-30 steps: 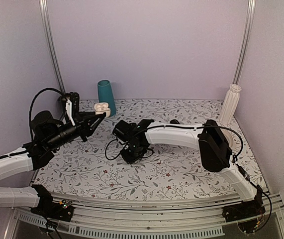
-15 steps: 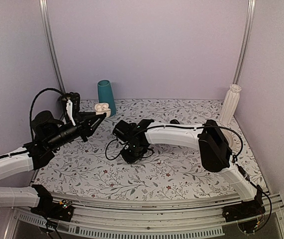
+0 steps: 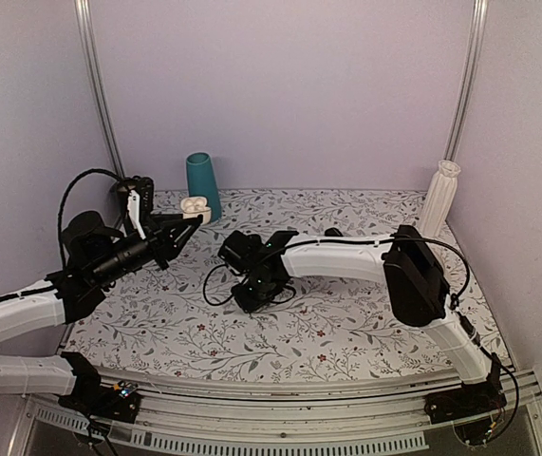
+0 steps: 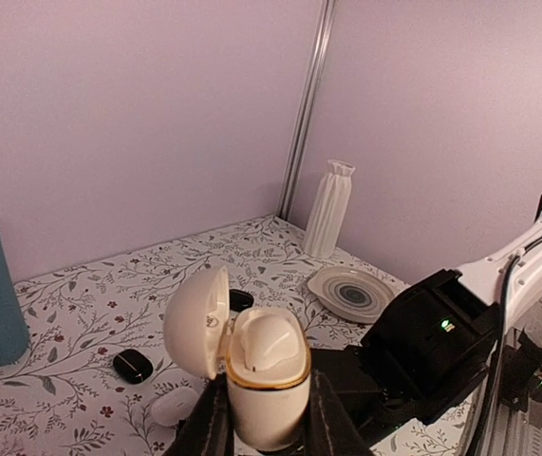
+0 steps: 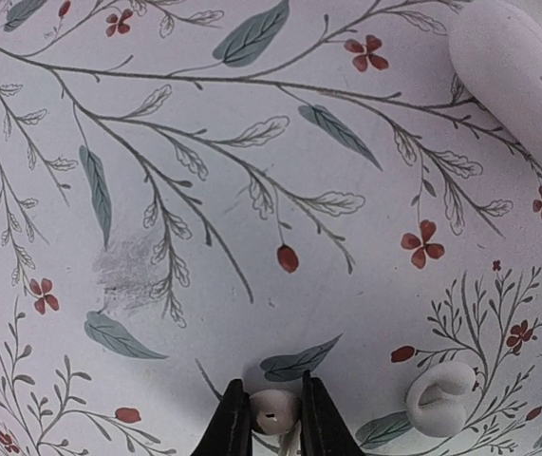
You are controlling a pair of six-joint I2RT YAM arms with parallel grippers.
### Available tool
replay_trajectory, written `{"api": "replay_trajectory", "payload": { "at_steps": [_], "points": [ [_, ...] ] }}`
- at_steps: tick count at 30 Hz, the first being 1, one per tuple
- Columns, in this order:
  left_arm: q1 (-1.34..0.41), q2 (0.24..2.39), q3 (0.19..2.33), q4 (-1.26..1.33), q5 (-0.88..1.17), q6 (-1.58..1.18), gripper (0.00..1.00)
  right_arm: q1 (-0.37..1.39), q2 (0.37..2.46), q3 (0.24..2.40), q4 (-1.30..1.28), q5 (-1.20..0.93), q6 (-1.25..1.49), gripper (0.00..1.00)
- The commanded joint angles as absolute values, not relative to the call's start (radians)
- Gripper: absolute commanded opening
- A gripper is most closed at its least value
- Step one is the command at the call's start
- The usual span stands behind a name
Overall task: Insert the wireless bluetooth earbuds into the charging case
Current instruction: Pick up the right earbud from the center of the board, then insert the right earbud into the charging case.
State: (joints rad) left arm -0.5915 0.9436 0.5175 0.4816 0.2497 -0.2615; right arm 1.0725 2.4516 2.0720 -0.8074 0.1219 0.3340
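My left gripper (image 4: 266, 418) is shut on the charging case (image 4: 263, 385) and holds it upright above the table, at the back left in the top view (image 3: 195, 205). The lid (image 4: 195, 323) is swung open to the left. No earbud sits in the case. My right gripper (image 5: 272, 418) points down at the table centre-left (image 3: 250, 296). It is shut on a small white earbud (image 5: 272, 410), right at the floral tablecloth; I cannot tell if it touches.
A small white curled earbud (image 5: 439, 397) lies just right of my right fingers, and a white oblong piece (image 5: 517, 76) lies farther off. Two black lumps (image 4: 133, 364) (image 4: 240, 300), a ringed plate (image 4: 351, 290), a white vase (image 3: 439, 198) and a teal cup (image 3: 202, 182) stand around.
The right arm has shifted slightly to the right and down over the table. The left gripper holds the open case in the same place.
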Motion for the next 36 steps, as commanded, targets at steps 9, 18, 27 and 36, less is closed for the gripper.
{"api": "replay_trajectory", "payload": {
  "at_steps": [9, 18, 27, 36],
  "points": [
    [-0.574, 0.978, 0.500, 0.563, 0.228, -0.304, 0.00, 1.052, 2.208, 1.836, -0.601, 0.173, 0.425, 0.14],
    [-0.577, 1.022, 0.468, 0.685, 0.302, -0.290, 0.00, 1.049, 2.020, 1.682, -0.469, 0.284, 0.459, 0.14],
    [-0.599, 1.058, 0.419, 0.844, 0.363, -0.228, 0.00, 1.049, 1.800, 1.549, -0.341, 0.363, 0.472, 0.15],
    [-0.636, 1.158, 0.465, 0.907, 0.358, -0.232, 0.00, 1.057, 1.646, 1.488, -0.207, 0.353, 0.440, 0.15]
  ]
}}
